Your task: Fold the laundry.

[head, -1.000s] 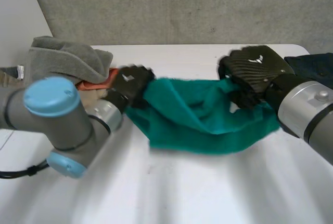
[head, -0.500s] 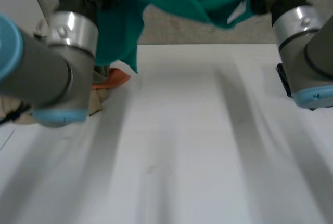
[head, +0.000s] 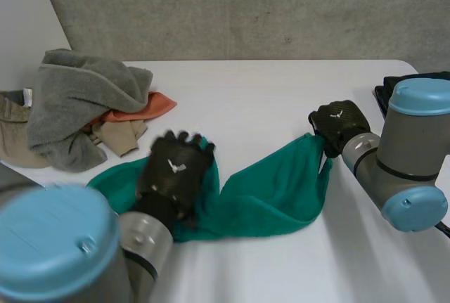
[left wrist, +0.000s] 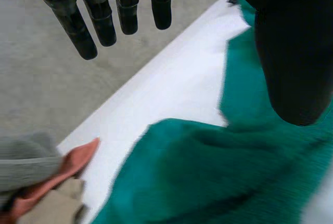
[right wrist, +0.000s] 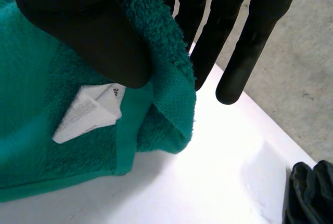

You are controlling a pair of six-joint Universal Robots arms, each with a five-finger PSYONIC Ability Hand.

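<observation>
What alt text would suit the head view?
A teal towel lies crumpled on a white table; the left robot hand is open above it, and the right robot hand pinches a corner. A laundry pile sits far left.

Inspection of markings: one white sewn-in label (right wrist: 88, 112) sits at the hemmed corner of the green towel (right wrist: 31, 146), just beside the thumb of the right hand (right wrist: 78, 21). It carries a few small dark characters near its folded edge, too small to read. A white emblem without lettering marks the back of the left hand (head: 174, 176) and of the right hand (head: 336, 124). A small white tag (head: 28, 96) on the beige garment (head: 14, 141), at the left end of the surface (head: 267, 92), shows no legible print.
</observation>
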